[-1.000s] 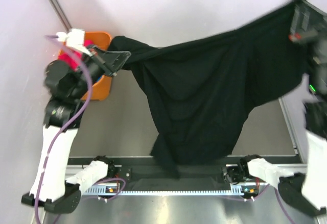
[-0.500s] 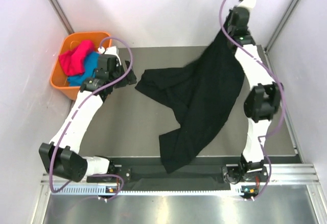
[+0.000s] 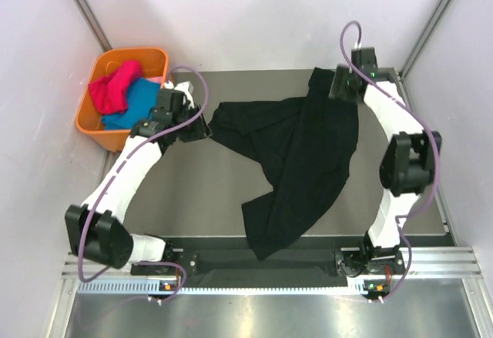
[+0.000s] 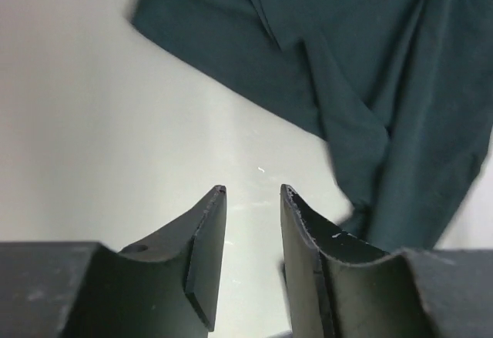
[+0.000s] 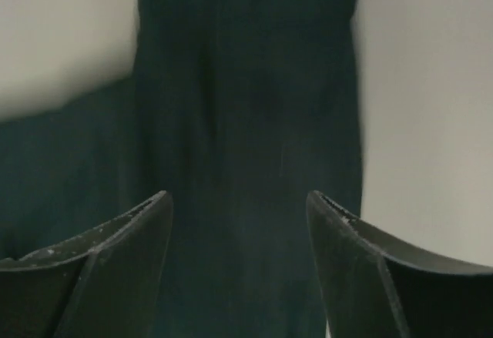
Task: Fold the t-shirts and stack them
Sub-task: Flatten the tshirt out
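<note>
1 overhead camera looks down on the table (image 3: pixel 192 192); 2 wrist cameras view its black shirt (image 3: pixel 308 153) close up.

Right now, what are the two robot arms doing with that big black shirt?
The crumpled black fabric t-shirt lies unfolded on the grey table. The left pincer is open beside the shirt's left edge, holding nothing. The right pincer is open over its far end and is not gripping it either. A red garment and a blue garment wait in the orange plastic basket at the far left corner.
</note>
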Controlling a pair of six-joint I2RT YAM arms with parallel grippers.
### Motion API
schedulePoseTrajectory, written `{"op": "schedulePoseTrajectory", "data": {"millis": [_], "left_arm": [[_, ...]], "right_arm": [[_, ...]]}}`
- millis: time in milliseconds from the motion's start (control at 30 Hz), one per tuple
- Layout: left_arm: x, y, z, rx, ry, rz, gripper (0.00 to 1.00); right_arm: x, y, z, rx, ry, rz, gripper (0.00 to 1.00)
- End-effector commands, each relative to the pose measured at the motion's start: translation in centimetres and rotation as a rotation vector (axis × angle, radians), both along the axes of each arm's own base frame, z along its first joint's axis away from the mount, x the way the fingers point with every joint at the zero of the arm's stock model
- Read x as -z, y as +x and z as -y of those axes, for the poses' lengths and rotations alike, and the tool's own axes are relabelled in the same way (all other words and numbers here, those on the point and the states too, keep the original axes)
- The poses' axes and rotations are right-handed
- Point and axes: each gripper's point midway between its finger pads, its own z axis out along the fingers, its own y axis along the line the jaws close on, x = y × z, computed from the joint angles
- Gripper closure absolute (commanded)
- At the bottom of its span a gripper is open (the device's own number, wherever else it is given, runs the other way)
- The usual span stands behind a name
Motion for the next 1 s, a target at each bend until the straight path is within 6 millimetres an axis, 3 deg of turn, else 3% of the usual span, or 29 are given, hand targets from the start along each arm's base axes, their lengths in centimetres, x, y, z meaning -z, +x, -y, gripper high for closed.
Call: {"op": "schedulePoseTrajectory", "data": {"millis": [0, 33, 67, 133, 167, 233, 267, 300, 333, 367, 400, 433, 467, 500, 667, 700, 800, 967], "left_arm": [[2.0, -0.4, 2.9, 0.049, -0.133, -0.1, 0.62], [2.7, -0.4, 3.1, 0.051, -0.137, -0.12, 0.6], [3.1, -0.4, 3.5, 0.061, -0.138, -0.134, 0.55], [4.4, 0.2, 4.3, 0.089, -0.124, -0.147, 0.49], [4.5, 0.4, 4.9, 0.11, -0.12, -0.143, 0.44], [6.0, 1.8, 5.3, 0.121, -0.095, -0.151, 0.41], [6.2, 2.5, 5.5, 0.123, -0.093, -0.142, 0.4], [6.4, 3.2, 5.8, 0.127, -0.094, -0.14, 0.39], [8.1, 3.8, 6.0, 0.125, -0.088, -0.178, 0.39], [7.7, 5.0, 6.6, 0.13, -0.101, -0.158, 0.39], [8.2, 5.7, 6.9, 0.126, -0.106, -0.165, 0.39], [10.0, 6.2, 7.1, 0.116, -0.108, -0.216, 0.41], [9.7, 7.5, 7.6, 0.112, -0.113, -0.193, 0.42], [11.4, 8.1, 7.9, 0.105, -0.119, -0.226, 0.42], [13.1, 11.7, 9.7, 0.074, -0.19, -0.209, 0.43], [14.4, 12.0, 9.8, 0.061, -0.19, -0.233, 0.43], [15.7, 12.8, 10.0, 0.045, -0.185, -0.252, 0.43], [16.3, 14.2, 10.7, 0.043, -0.213, -0.242, 0.51]], "right_arm": [[1.4, -9.2, -4.7, -0.176, 0.183, -0.156, 0.28], [0.6, -11.1, -5.5, -0.211, 0.199, -0.138, 0.25], [4.2, -14.6, -6.6, -0.233, 0.209, -0.232, 0.24], [5.2, -17.2, -7.9, -0.27, 0.245, -0.221, 0.2], [6.6, -20.1, -8.1, -0.253, 0.271, -0.251, 0.18], [6.7, -21.7, -8.6, -0.25, 0.32, -0.229, 0.18], [8.4, -23.4, -8.5, -0.221, 0.344, -0.28, 0.18], [8.7, -24.1, -8.4, -0.207, 0.352, -0.292, 0.19], [9.1, -24.9, -8.2, -0.194, 0.352, -0.315, 0.2], [9.3, -25.7, -8.1, -0.184, 0.361, -0.328, 0.21], [9.2, -26.1, -8.3, -0.194, 0.377, -0.329, 0.22], [9.2, -26.4, -8.3, -0.192, 0.384, -0.329, 0.22], [9.1, -26.9, -8.1, -0.187, 0.39, -0.319, 0.22], [9.0, -27.1, -8.1, -0.186, 0.392, -0.31, 0.23], [8.9, -27.4, -7.7, -0.173, 0.407, -0.296, 0.23], [9.0, -27.5, -7.6, -0.173, 0.404, -0.302, 0.23], [8.7, -27.1, -7.2, -0.168, 0.396, -0.304, 0.23], [8.4, -26.2, -6.9, -0.159, 0.391, -0.294, 0.23]]}}
